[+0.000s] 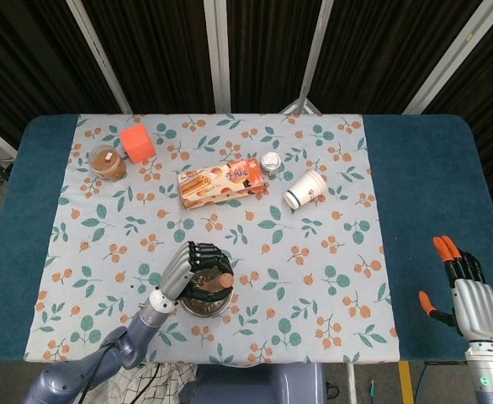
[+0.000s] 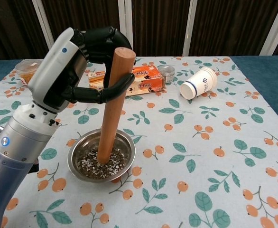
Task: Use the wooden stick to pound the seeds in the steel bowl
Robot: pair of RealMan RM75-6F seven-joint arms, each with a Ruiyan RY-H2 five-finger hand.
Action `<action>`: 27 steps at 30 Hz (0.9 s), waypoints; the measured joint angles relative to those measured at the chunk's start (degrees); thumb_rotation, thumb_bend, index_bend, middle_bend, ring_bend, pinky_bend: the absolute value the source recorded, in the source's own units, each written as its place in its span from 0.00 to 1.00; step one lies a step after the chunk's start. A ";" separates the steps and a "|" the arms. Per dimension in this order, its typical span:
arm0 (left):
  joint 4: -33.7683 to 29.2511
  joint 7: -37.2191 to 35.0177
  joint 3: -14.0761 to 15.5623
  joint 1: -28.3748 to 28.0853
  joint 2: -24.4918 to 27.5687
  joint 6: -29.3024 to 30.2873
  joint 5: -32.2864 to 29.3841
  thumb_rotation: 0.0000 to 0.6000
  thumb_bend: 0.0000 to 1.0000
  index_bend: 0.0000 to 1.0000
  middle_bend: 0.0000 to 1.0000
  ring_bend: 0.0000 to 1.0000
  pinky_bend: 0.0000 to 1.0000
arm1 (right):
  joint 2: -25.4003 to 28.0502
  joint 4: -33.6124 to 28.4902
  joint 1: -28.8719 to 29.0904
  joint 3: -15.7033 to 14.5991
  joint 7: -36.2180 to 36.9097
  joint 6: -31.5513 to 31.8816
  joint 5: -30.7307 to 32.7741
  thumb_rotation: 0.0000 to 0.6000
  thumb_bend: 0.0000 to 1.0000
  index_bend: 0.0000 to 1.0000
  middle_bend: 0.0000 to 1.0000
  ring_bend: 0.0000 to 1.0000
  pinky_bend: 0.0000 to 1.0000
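Beneath everything, blue table (image 1: 423,160) overlaid with cloth (image 1: 314,252) printed in orange fruit and green leaves; behind, dark curtain (image 1: 154,50) crossed by pale metal bars.

Near front edge of cloth, steel bowl (image 2: 125,148) holding bed of dark and pale crushed seeds (image 2: 101,167). Planted in seeds, wooden stick (image 2: 111,113): long axis near vertical, upper end tipped slightly right of lower end and away from camera in chest view, rounded top uppermost, lower end buried left of bowl centre.

Above bowl, left hand (image 2: 77,66) wrapped round upper part of stick, thumb crossing its front face, dark fingers (image 2: 106,38) curled over behind top; arm descending to bowl's left. From head view, same hand (image 1: 192,271) covering most of bowl (image 1: 215,310), stick end (image 1: 226,277), some seeds and bowl rim showing.

Far right of bowl, off cloth above bare blue table, right hand (image 1: 468,300) grasping nothing, orange-tipped fingers spread.

Behind bowl: orange snack box (image 2: 136,79) lying flat, small tin (image 2: 166,73) just right of it, paper cup (image 2: 199,83) on its side further right. Behind and left of bowl: lidded tub (image 1: 107,162) of brown contents touching orange cube (image 1: 136,142).
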 measured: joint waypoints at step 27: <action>3.49 -2.11 0.63 0.82 -1.18 1.45 -0.11 1.00 0.80 0.64 0.77 0.63 0.73 | -0.11 -0.08 0.00 0.04 -0.23 0.18 -0.04 1.00 0.37 0.00 0.00 0.00 0.00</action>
